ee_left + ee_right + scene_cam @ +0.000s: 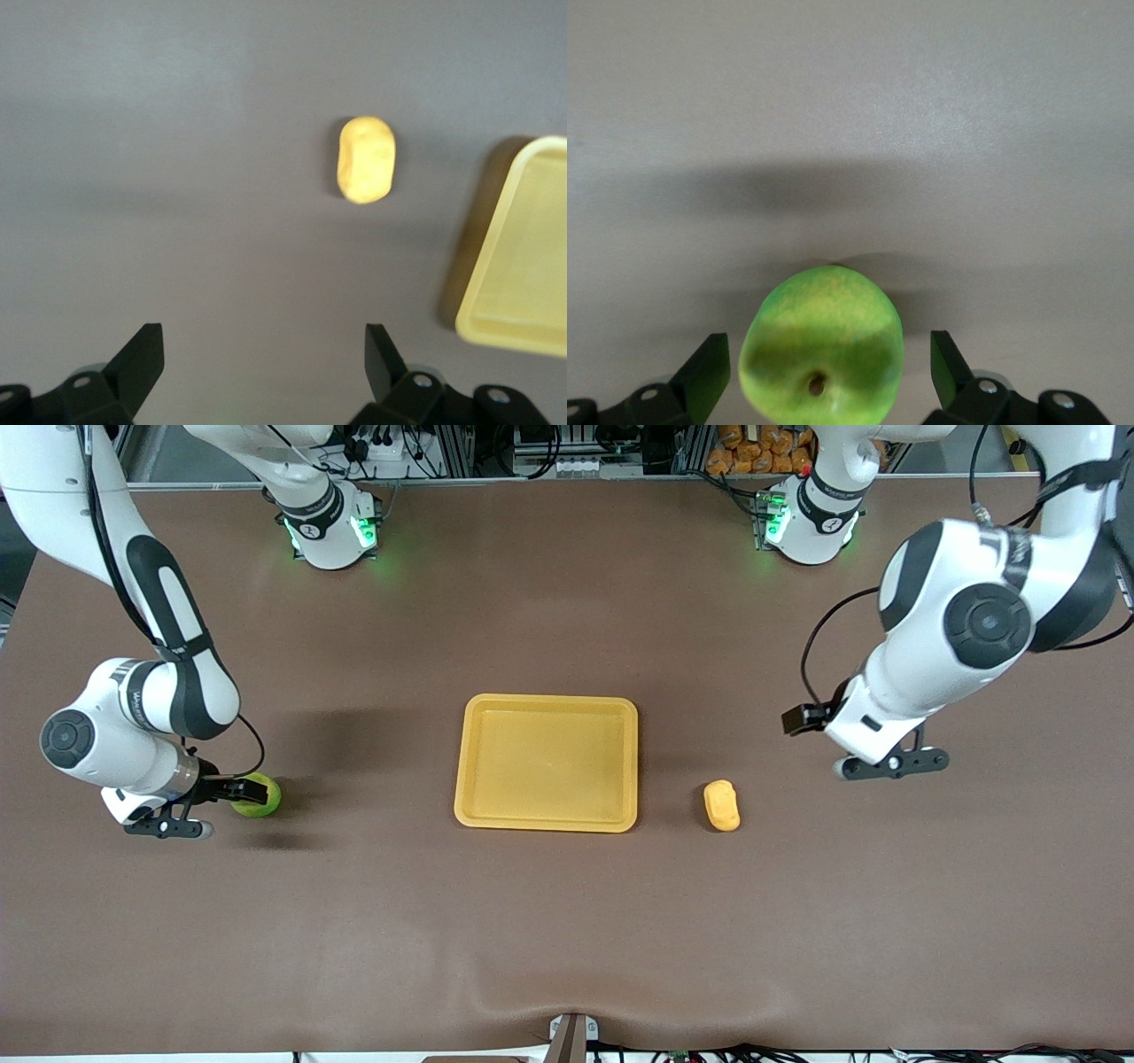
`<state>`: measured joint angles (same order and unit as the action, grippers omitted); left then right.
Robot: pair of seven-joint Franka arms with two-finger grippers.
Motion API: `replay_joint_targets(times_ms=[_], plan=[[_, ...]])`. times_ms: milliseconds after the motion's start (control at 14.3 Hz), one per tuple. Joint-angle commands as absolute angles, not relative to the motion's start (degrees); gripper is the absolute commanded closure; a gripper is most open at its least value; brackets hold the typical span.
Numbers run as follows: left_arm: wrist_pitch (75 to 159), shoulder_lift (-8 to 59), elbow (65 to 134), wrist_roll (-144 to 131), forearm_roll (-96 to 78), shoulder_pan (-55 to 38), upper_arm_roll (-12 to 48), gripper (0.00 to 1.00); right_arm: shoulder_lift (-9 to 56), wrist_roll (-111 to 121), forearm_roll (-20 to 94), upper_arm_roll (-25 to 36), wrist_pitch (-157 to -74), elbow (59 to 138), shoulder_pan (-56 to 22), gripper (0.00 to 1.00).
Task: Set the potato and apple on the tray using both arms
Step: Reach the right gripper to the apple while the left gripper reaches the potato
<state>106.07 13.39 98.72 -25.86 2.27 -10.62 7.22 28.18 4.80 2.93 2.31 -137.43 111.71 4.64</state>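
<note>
The smooth oblong potato lay lengthwise toward the front camera, beside the flat rimmed tray. Right gripper stood apart around the round apple; left gripper stood apart, empty.

A brown worktop lies bare around three things. The yellow tray sits mid-table with nothing on it, open from above. The potato lies just beside the tray toward the left arm's end, a narrow strip of worktop between them; the left gripper, fingers spread, hangs over bare worktop near it. The apple sits well apart toward the right arm's end (between the right gripper's spread fingers), with gaps either side.
</note>
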Motion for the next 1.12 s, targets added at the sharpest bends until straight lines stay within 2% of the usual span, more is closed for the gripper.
replay_joint_targets(times_ms=[0, 419, 559, 629, 699, 769, 1048], plan=[[109.41, 15.99, 98.44, -31.1, 0.79, -10.63, 7.99, 0.0, 29.27, 4.31, 2.55, 2.2, -138.43, 111.53, 4.83, 0.0], [114.07, 19.07, 98.35, -34.62, 0.79, -12.13, 8.61, 0.0, 30.06, 4.13, 2.55, 2.2, -137.9, 111.45, 5.1, 0.0], [114.7, 19.77, 98.26, -36.38, 0.88, -13.26, 8.61, 0.0, 29.97, 4.13, 2.55, 2.2, -137.55, 111.45, 4.83, 0.53], [114.96, 20.04, 98.26, -37.34, 1.14, -13.88, 8.61, 0.0, 29.97, 4.13, 2.55, 2.2, -137.37, 111.45, 4.75, 0.69], [115.4, 20.65, 98.35, -38.31, 1.32, -13.97, 8.61, 0.0, 29.88, 4.57, 2.55, 2.2, -137.29, 111.45, 4.92, 0.91], [116.01, 21.09, 98.35, -38.49, 1.32, -13.97, 8.61, 0.0, 29.71, 4.74, 2.55, 2.2, -137.29, 111.36, 5.1, 1.0], [118.65, 23.28, 98.44, -39.2, 1.49, -14.15, 8.61, 0.0, 28.74, 4.83, 2.55, 2.2, -135.19, 110.4, 4.75, 1.0]])
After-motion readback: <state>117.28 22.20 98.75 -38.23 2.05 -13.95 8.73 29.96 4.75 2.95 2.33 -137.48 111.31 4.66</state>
